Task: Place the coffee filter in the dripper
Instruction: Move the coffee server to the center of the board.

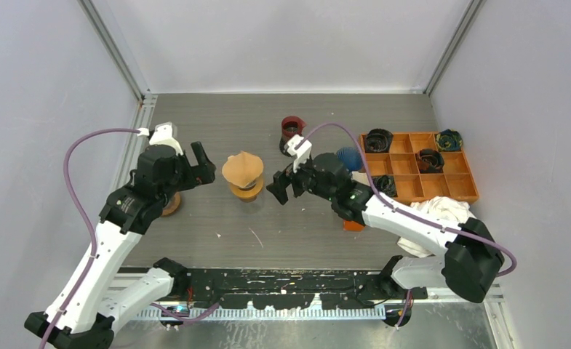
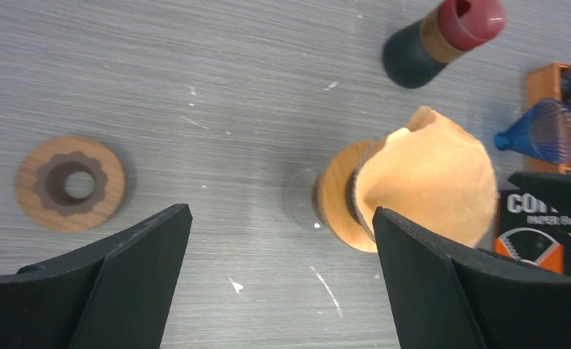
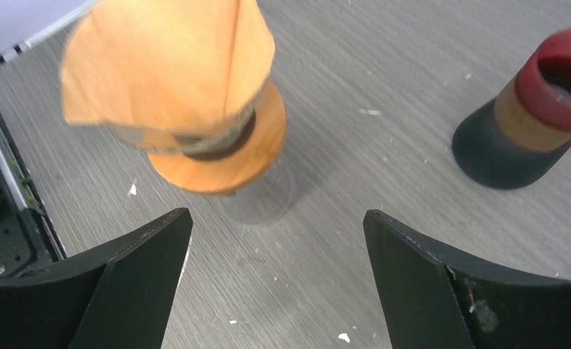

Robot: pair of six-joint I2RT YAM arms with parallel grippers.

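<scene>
The filter (image 1: 242, 167) is sitting in the dripper (image 1: 246, 192) near the middle of the table (image 1: 217, 131). Its narrow end is dropping into the wooden collar and its wide paper mouth is flaring above the rim. The left gripper (image 1: 204, 166) is hovering at 9 o'clock of the dripper with its jaws spread wide and holding nothing. The right gripper (image 1: 282, 184) is hovering at 3 o'clock in the same condition. Neither one is touching the paper. This flanking position is probably leaving both sides of the cone within reach, so that either gripper can nudge it without tipping the dripper. In the right wrist view the paper is bulging further to one side than the other. The cone therefore appears to be resting loosely, not pressed flat against the inner wall, and the placement looks done or nearly done. A red-topped cup (image 1: 292, 129) is standing at 1 o'clock of the dripper, well apart. A blue cone (image 1: 349, 157) and an orange tray (image 1: 471, 182) are lying further out toward 3 o'clock. A wooden ring (image 2: 70, 183) is lying flat at 8 o'clock, beneath the left arm.
</scene>
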